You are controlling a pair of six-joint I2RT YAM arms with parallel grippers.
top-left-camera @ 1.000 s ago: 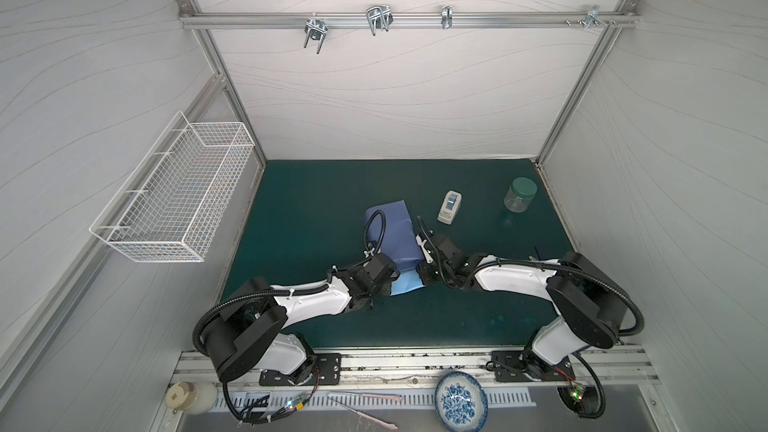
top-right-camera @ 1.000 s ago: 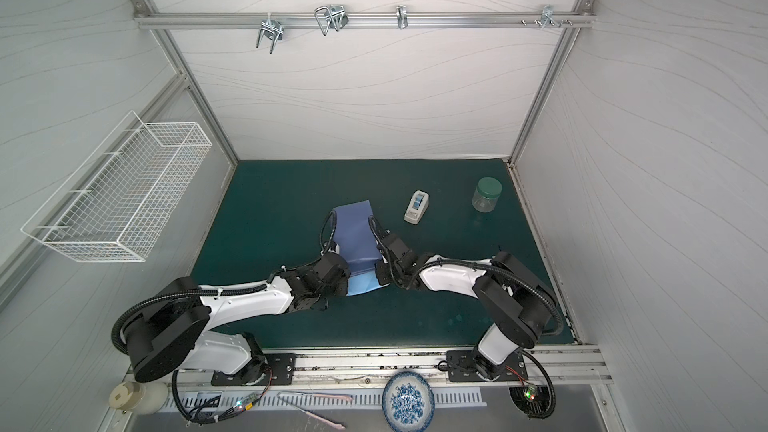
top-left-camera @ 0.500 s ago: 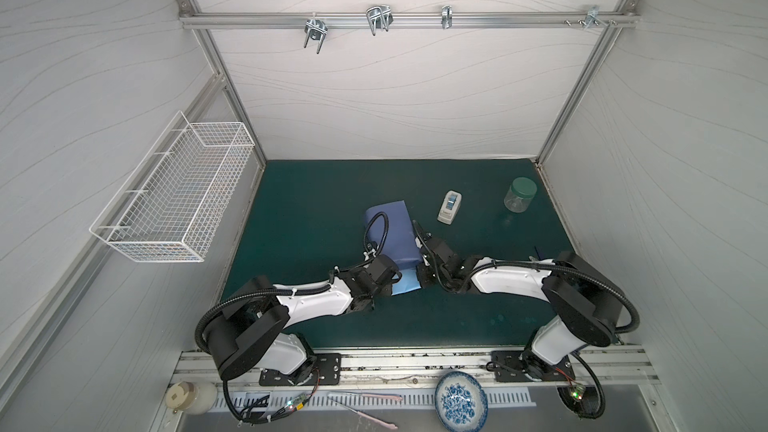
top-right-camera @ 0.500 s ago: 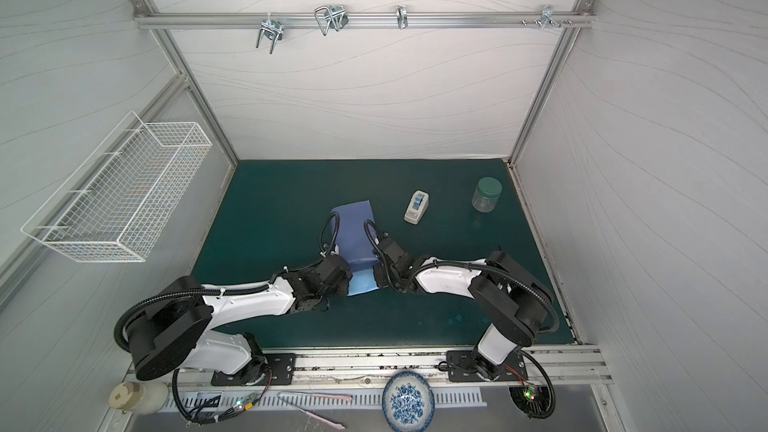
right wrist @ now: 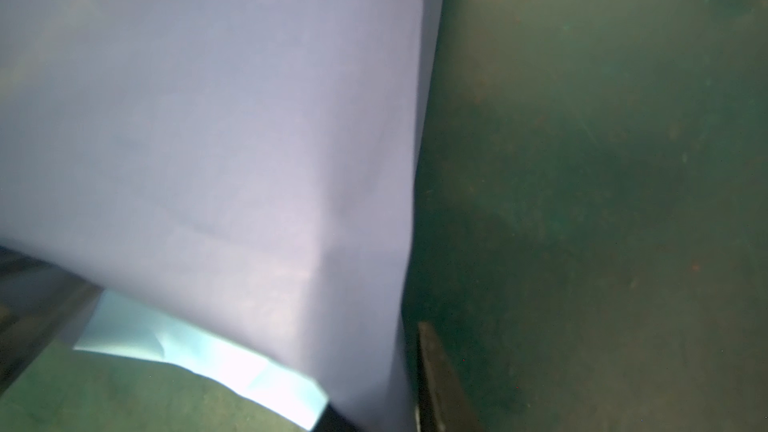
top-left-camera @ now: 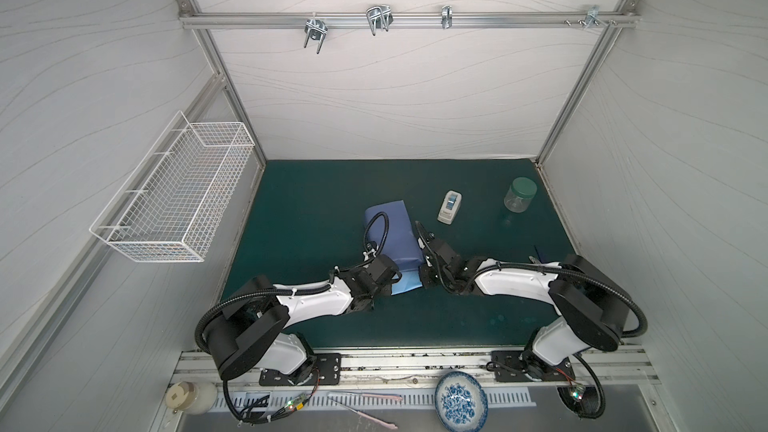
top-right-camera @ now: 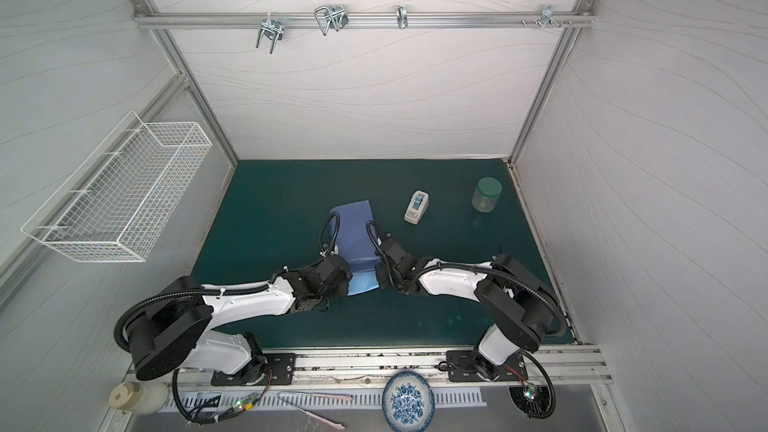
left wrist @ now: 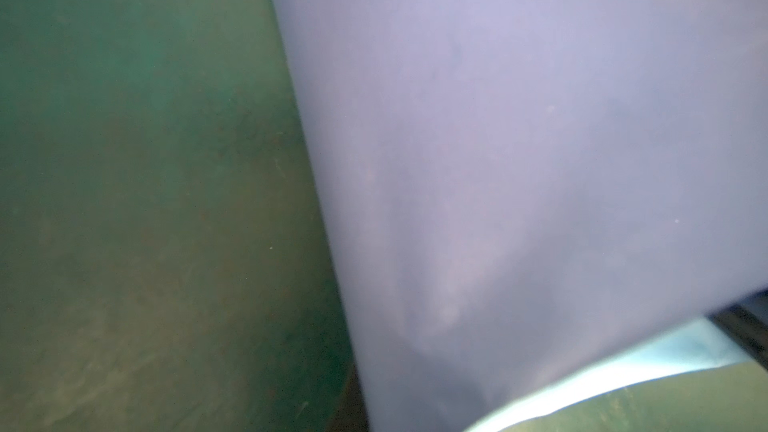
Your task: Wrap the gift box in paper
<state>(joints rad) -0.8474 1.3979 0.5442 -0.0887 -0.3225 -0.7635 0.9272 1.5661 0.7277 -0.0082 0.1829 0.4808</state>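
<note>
Indigo-blue wrapping paper (top-left-camera: 399, 238) lies folded over a boxy shape mid-counter, its sky-blue face showing at the near edge. Two white-and-black arms stretch low and inward to that edge. The left pincer (top-left-camera: 394, 282) is closed, its grasp hidden. I cannot tell how wide the right pincer (top-left-camera: 422, 277) stands. The dark green counter (top-left-camera: 316, 209) sits between white panel walls. Nearby are one white tape dispenser (top-left-camera: 450, 207), one green-lidded clear jar (top-left-camera: 519, 195), one white wire basket (top-left-camera: 174, 197) and one blue-patterned bowl (top-left-camera: 461, 403).
</note>
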